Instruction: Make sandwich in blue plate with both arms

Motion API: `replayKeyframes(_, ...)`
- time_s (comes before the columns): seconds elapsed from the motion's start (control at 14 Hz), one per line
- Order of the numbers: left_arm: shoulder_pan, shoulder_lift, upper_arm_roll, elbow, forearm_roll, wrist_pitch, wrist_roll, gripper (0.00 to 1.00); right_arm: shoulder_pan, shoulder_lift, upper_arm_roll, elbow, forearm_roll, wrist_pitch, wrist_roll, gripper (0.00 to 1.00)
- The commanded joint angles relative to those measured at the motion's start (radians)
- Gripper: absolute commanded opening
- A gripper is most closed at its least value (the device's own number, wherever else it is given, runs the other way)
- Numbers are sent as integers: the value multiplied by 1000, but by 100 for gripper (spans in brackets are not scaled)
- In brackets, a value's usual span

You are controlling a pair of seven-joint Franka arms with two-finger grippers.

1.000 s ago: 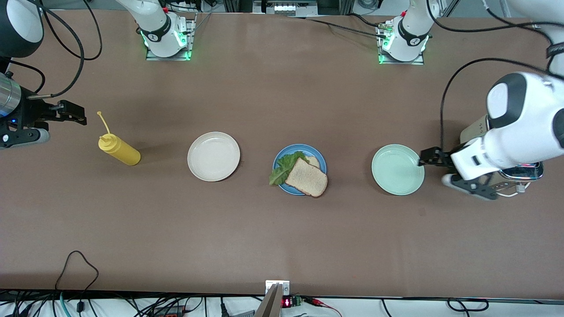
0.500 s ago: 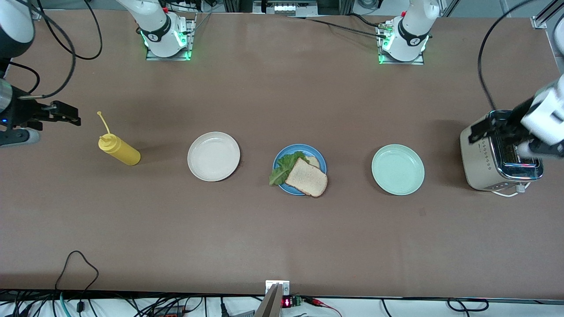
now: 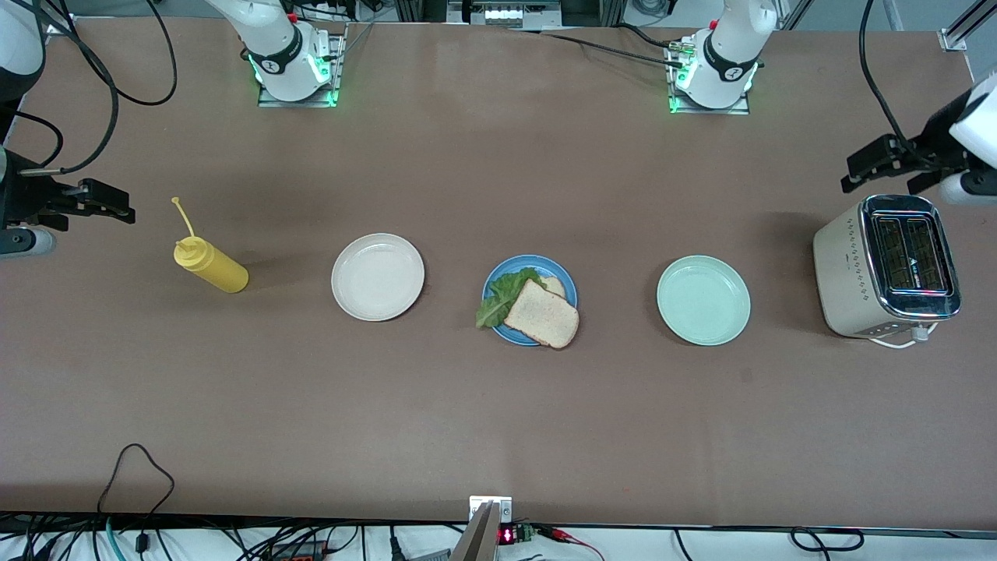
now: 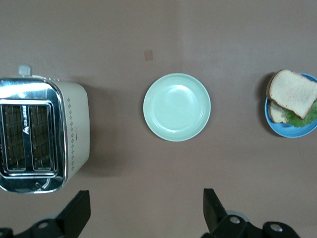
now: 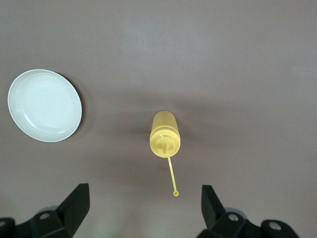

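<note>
The sandwich (image 3: 543, 314) lies on the blue plate (image 3: 571, 290) at the table's middle. Its top slice hangs over the rim, the green lettuce (image 3: 502, 296) sticks out beside it, and a corner of the lower slice (image 3: 554, 285) shows. The left wrist view also shows the sandwich (image 4: 292, 91) and the blue plate (image 4: 297, 131). My left gripper (image 3: 857, 173) hangs open and holds nothing, over bare table beside the toaster; in its own view the left gripper (image 4: 145, 208) has only tabletop between its fingers. At the right arm's end my right gripper (image 3: 93, 222) is open and holds nothing; the right gripper (image 5: 143, 208) is by the yellow bottle.
A yellow squeeze bottle (image 3: 210, 266) lies toward the right arm's end, with a cream-white plate (image 3: 378, 276) between it and the blue plate. A mint-green plate (image 3: 703, 300) and a cream toaster (image 3: 888, 265) lie toward the left arm's end. A black cable (image 3: 140, 467) loops near the front edge.
My left arm has swung from the mint plate's edge, across the toaster, to the table beside it toward the bases. My right gripper has drifted slightly outward. Both stayed open.
</note>
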Motion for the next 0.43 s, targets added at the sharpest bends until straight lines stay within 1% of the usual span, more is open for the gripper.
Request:
replayKeyframes(0.0,-16,-44,10,-61,30,11,-10,100,-7,-1,4,11,13,-1,7,100)
replayKeyframes(0.36,-16,-46,8,-61,30,4,-10,100,-7,-2,6,11,13,-1,7,100)
